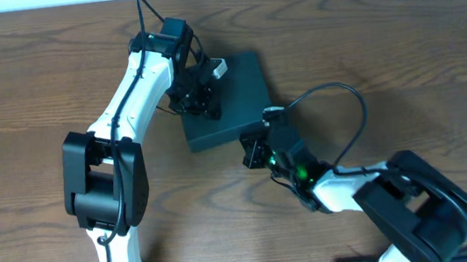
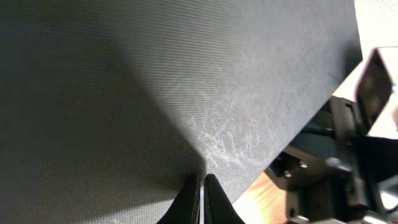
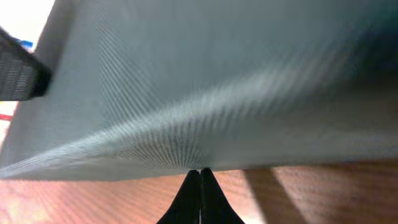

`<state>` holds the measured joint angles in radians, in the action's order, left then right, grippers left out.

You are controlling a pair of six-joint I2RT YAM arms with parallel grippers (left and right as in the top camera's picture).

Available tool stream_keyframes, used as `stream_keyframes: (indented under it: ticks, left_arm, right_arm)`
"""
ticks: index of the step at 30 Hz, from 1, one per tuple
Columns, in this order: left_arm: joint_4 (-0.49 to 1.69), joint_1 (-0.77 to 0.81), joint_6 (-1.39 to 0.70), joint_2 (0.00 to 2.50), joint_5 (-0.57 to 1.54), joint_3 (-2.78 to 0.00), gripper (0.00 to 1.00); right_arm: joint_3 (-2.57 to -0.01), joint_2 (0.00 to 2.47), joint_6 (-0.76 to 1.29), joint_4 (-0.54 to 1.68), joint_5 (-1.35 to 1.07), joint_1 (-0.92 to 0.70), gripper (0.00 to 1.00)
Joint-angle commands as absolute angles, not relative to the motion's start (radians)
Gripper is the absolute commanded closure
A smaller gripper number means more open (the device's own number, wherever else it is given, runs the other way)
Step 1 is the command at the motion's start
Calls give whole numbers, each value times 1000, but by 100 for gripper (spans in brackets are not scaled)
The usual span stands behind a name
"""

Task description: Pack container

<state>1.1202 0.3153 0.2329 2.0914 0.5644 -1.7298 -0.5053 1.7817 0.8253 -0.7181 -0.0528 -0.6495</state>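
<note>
**Item:** box (image 1: 235,104), dark, matte, shallow, near square.

**Place:** middle of the table (image 1: 400,41), a little nearer the far edge than the near one, well apart from both side edges.

**Lie:** flat on its base, turned askew to the table edges. Its near side rises toward the far edge as it runs right, so one corner points toward the near left. Being so close to square, it shows no sure long axis. The hinge side cannot be told.

**Lid:** the lid (image 2: 155,81) lies down, flush and level as far as the overhead view shows.

**Left gripper** (image 1: 199,95)**:** pinched fully together, empty, over the box's near left part with its tips at the lid surface.

**Right gripper** (image 1: 258,153)**:** pinched together, empty, tips against the box's near right edge, low, where wall meets table.

**Contents:** hidden; nothing loose is seen on the table.

**Progress, as judged:** late. Filling looks finished and the lid is closed. What seems left is pressing the lid home or squaring the box, then drawing both arms clear. Whether the flap is properly tucked cannot be confirmed.
</note>
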Motion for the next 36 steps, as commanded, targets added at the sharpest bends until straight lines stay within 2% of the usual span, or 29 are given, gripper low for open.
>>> stream_keyframes:
  ticks: [1, 15, 20, 25, 31, 36]
  left_arm:
    - [1129, 321, 232, 2112, 521, -1710, 94]
    - [1125, 321, 232, 2112, 521, -1710, 94]
    - [1142, 316, 231, 2109, 529, -1729, 94]
    - [1151, 302, 227, 2038, 536, -1812, 94]
    - [1100, 288, 189, 1892, 535, -1846, 94]
    - [1071, 279, 146, 1774, 535, -1846, 94]
  right_arm:
    - [-552, 1802, 806, -727, -27, -653, 98]
    - [-576, 1802, 807, -752, -79, -688, 99]
    - [-576, 1773, 804, -739, -189, -624, 98]
    - [-576, 1645, 718, -563, -442, -461, 98]
    - [-576, 1392, 561, -263, -475, -316, 98]
    - [-576, 1179, 462, -119, -475, -244, 98]
